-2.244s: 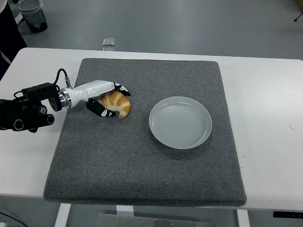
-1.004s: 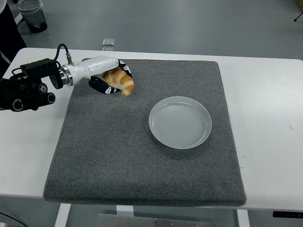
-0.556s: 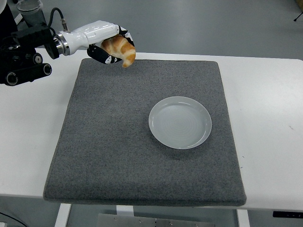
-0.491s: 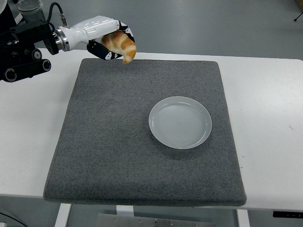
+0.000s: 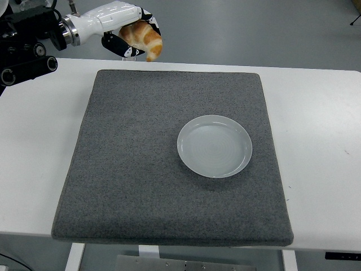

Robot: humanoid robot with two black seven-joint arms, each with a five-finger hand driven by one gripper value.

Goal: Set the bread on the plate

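Golden bread sits gripped in the left hand's curled fingers, above the table's far edge.

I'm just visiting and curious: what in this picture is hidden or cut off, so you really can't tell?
- Head view: the side of the bread facing the left hand is covered by its fingers.
- The left arm's upper part runs off the left edge.
- The right arm is out of frame.
- The mat hides the table beneath it.
- The plate looks empty; its underside cannot be seen.
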